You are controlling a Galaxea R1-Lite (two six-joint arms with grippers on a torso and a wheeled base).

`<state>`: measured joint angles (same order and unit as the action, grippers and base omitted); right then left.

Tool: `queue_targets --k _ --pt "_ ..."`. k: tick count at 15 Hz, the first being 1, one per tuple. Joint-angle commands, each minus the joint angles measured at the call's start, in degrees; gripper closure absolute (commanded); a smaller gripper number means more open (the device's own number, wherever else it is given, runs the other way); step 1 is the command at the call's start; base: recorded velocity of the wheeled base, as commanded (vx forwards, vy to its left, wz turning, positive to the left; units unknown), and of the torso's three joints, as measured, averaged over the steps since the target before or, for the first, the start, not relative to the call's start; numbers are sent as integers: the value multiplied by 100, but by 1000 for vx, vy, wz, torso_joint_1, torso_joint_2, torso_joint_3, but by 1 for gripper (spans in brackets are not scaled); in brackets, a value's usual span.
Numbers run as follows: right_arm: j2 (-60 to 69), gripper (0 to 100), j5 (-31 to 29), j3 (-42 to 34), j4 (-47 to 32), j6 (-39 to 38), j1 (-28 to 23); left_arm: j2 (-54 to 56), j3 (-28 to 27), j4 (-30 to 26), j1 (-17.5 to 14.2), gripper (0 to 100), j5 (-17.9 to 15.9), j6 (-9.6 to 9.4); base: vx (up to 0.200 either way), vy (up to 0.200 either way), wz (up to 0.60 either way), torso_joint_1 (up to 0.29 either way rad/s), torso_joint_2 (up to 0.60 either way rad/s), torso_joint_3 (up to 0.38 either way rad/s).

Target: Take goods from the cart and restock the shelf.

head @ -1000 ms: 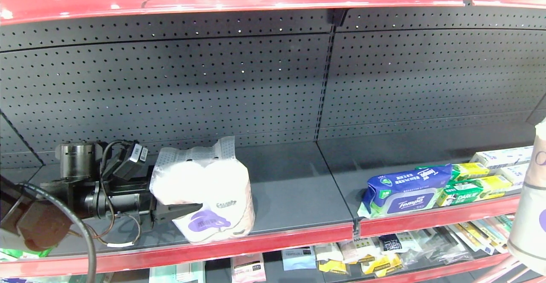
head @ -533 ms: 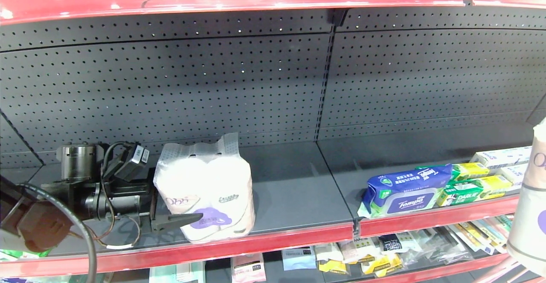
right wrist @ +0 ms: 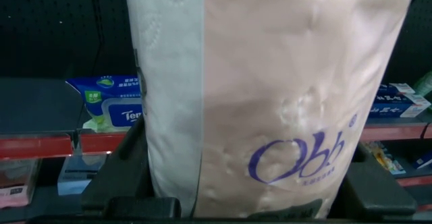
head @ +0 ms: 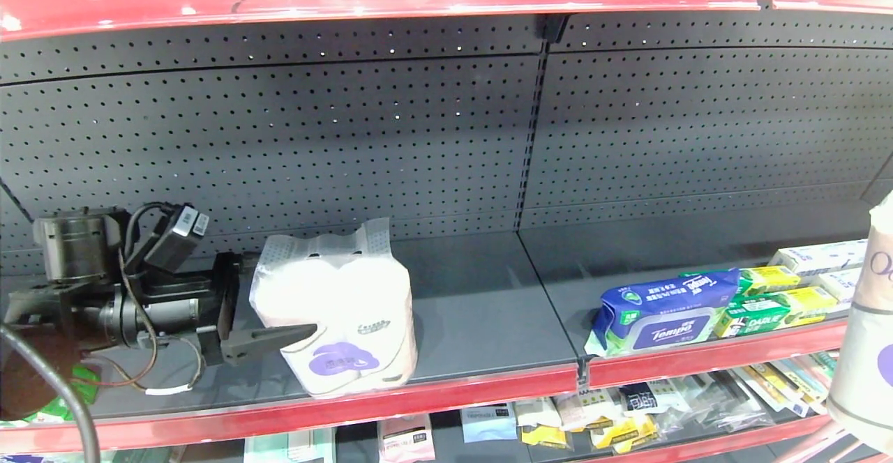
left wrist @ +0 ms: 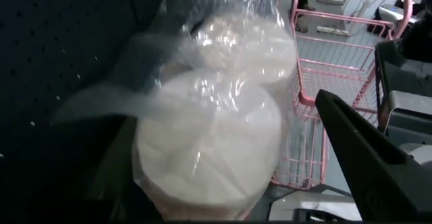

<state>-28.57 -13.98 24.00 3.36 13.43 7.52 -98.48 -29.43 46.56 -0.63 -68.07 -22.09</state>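
Observation:
A plastic-wrapped pack of toilet rolls (head: 345,309) stands upright on the grey shelf (head: 481,323), near its red front lip. My left gripper (head: 279,323) is at the pack's left side and is open. Its front finger (head: 268,339) crosses the pack's lower left face with a gap. In the left wrist view the pack (left wrist: 216,136) sits between the spread fingers of the left gripper (left wrist: 216,143), apart from the near finger (left wrist: 364,163). My right gripper (right wrist: 246,190) is shut on a second pack of toilet rolls (right wrist: 270,82), which hangs at the right edge (head: 865,351) in front of the shelf.
A blue pack of wipes (head: 663,313) and green and white boxes (head: 774,295) lie on the shelf's right half. The shelf between the pack and the wipes is bare. Small packets (head: 600,421) fill the shelf below. A pink cart (left wrist: 337,82) stands in front of the shelf, at the right.
The left gripper let go of the tilted pack, which settled upright on the shelf. The gripper then rose a little. The right arm kept still.

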Motion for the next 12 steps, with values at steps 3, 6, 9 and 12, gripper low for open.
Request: queue_targets --k 3,6,9,12 --pt "-17 100 1 -10 -20 1 4 373 -125 635 -271 0 154 416 0 0 0 0 0 0" --pt "1 100 1 -62 -29 1 4 443 -151 1110 -464 0 1209 1137 0 0 0 0 0 0" --pt "-17 100 10 -80 -29 10 4 514 -151 1910 -438 0 3634 1910 0 0 0 0 0 0" --pt "-175 100 -219 -1 15 19 -67 1085 95 1646 -561 0 5436 2112 0 0 0 0 0 0"
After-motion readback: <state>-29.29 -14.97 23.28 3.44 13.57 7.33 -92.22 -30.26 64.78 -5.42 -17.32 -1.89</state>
